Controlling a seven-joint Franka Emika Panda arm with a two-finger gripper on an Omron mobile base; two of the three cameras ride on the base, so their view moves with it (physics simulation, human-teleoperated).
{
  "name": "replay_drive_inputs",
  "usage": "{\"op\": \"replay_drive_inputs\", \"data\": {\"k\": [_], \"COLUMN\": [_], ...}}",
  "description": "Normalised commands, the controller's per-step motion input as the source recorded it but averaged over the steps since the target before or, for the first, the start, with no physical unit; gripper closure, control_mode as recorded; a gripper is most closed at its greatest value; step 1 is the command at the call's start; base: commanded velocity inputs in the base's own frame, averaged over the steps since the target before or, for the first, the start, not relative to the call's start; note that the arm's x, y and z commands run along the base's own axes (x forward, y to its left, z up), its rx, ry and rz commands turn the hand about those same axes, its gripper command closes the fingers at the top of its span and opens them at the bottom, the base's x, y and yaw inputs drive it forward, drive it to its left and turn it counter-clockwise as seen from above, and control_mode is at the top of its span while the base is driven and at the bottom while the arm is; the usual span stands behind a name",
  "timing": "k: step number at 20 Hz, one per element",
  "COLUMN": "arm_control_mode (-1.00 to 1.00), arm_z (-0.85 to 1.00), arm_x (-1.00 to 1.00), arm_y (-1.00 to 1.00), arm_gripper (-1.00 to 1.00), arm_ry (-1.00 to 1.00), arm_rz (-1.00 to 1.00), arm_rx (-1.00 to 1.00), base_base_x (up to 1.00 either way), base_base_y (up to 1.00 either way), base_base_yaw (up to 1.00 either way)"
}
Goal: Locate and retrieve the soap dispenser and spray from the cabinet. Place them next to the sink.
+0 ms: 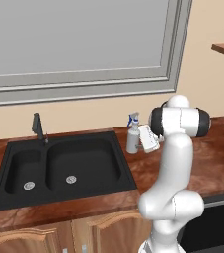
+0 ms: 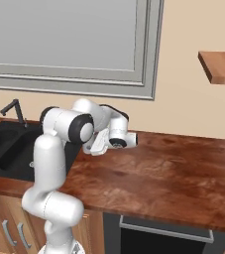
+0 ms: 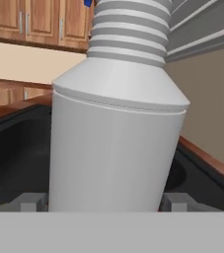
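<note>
Spray bottle standing on the counter beside the sink, gripper around it.

Nearest the hand camera, the gripper (image 3: 103, 200) has its fingers spread, one either side of the spray (image 3: 114, 143); whether the pads touch the grey body cannot be told. The spray (image 1: 132, 134) stands upright on the wooden countertop (image 1: 217, 158), just off the sink's (image 1: 59, 168) right rim. Beyond the sink, its dark faucet (image 1: 38, 127) rises at the back edge. The cabinet (image 2: 220, 66) hangs on the wall, well right of the sink.
</note>
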Motion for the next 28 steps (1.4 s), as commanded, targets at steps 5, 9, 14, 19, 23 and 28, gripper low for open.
{"op": "replay_drive_inputs", "data": {"k": [5, 9, 14, 19, 23, 28], "arm_control_mode": [-1.00, -1.00, -1.00, -1.00, -1.00, -1.00], "arm_z": [-0.09, 0.00, 0.00, 0.00, 0.15, 0.22], "arm_x": [0.06, 0.00, 0.00, -0.01, 0.00, 0.02], "arm_y": [0.00, 0.00, 0.00, 0.00, -0.18, -0.21], "arm_gripper": [-1.00, -1.00, -1.00, -1.00, -1.00, -1.00], "arm_ry": [-0.01, 0.00, 0.00, -0.01, 0.00, 0.00], "arm_rz": [0.01, 0.00, 0.00, 0.00, 0.00, 0.00], "arm_rx": [0.01, 0.00, 0.00, 0.00, -0.02, -0.04], "base_base_x": [0.00, 0.00, 0.00, 0.00, 0.00, 0.00], "base_base_y": [0.00, 0.00, 0.00, 0.00, 0.00, 0.00], "base_base_yaw": [0.00, 0.00, 0.00, 0.00, 0.00, 0.00]}}
